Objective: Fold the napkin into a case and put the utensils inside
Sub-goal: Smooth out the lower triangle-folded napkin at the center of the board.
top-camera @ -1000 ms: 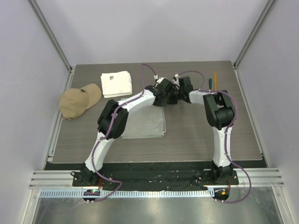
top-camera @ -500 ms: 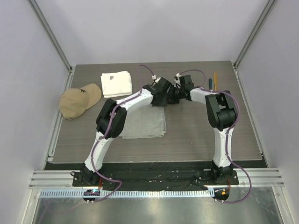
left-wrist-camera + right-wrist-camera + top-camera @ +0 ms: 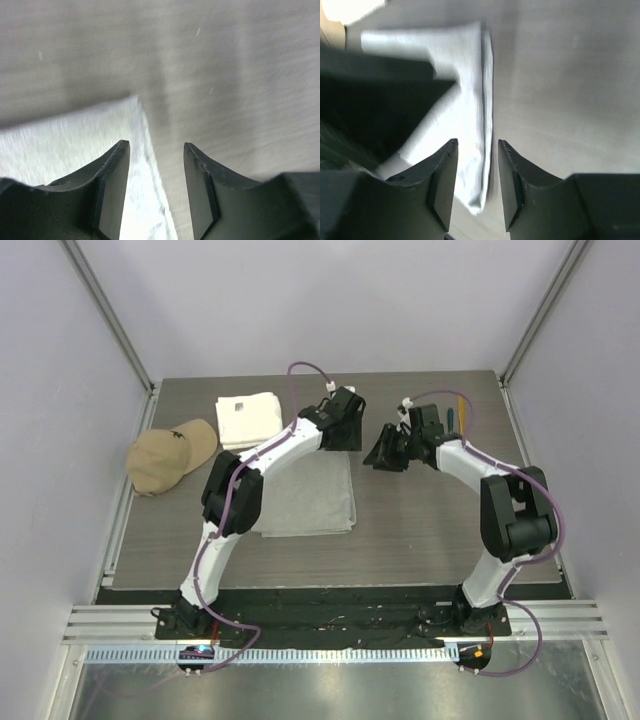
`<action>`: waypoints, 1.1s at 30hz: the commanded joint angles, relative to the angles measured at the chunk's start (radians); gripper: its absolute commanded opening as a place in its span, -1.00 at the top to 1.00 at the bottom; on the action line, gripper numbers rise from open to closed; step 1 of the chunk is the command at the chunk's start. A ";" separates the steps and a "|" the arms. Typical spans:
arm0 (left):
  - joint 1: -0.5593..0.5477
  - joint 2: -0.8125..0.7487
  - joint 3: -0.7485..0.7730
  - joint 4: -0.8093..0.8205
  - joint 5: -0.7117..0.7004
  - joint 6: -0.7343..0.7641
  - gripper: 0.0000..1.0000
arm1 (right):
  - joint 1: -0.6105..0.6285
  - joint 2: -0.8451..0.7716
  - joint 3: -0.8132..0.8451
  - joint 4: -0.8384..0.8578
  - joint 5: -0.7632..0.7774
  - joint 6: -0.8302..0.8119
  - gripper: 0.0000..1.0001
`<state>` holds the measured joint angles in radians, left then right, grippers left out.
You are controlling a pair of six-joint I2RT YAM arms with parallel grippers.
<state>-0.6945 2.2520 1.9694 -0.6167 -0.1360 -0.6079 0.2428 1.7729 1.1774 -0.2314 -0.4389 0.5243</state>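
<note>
Looking down from the top camera first: the napkin (image 3: 308,495) lies flat on the table (image 3: 430,530), folded into a rough rectangle, not a case yet. The left gripper (image 3: 340,435) hovers at its far right corner and the right gripper (image 3: 383,452) sits just beside that same corner, off the cloth. That makes sense if the pair is working this edge for the next fold. The utensils (image 3: 461,406) are parked at the far right edge of the table, well clear of the folding; only an orange stick and a teal handle can be made out. A white towel (image 3: 248,418) and a tan cap (image 3: 170,455) sit off to the far left, apparently not part of the job.

Left wrist cam: its pincer is spread, with nothing between the fingers. The napkin's corner pokes out above the left finger's tip, over bare table.

Right wrist cam: also spread and empty, hanging right over the napkin's layered edge, with the other arm's dark bulk on the left.

Writing-wise, the towel has a tiny tag and the cap a small dark mark, both too small to read.
</note>
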 commanded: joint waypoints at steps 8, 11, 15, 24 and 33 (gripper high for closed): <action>0.009 0.109 0.183 -0.048 -0.066 0.119 -0.01 | 0.076 -0.317 -0.398 0.150 -0.139 0.009 0.01; 0.009 0.116 0.181 -0.054 -0.060 0.123 0.12 | 0.134 -0.293 -0.423 0.198 -0.144 0.022 -0.01; 0.009 0.106 0.148 -0.041 -0.028 0.076 0.47 | 0.185 -0.239 -0.424 0.288 -0.141 0.052 0.03; 0.015 0.167 0.146 -0.049 -0.002 0.050 0.56 | 0.227 -0.165 -0.436 0.337 -0.117 0.059 0.05; 0.043 0.205 0.128 -0.021 0.019 0.022 0.63 | 0.245 -0.175 -0.495 0.349 -0.080 0.051 0.05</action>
<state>-0.6697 2.4393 2.1014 -0.6518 -0.1287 -0.5705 0.4789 1.6146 0.7021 0.0681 -0.5388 0.5781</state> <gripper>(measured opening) 0.190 0.476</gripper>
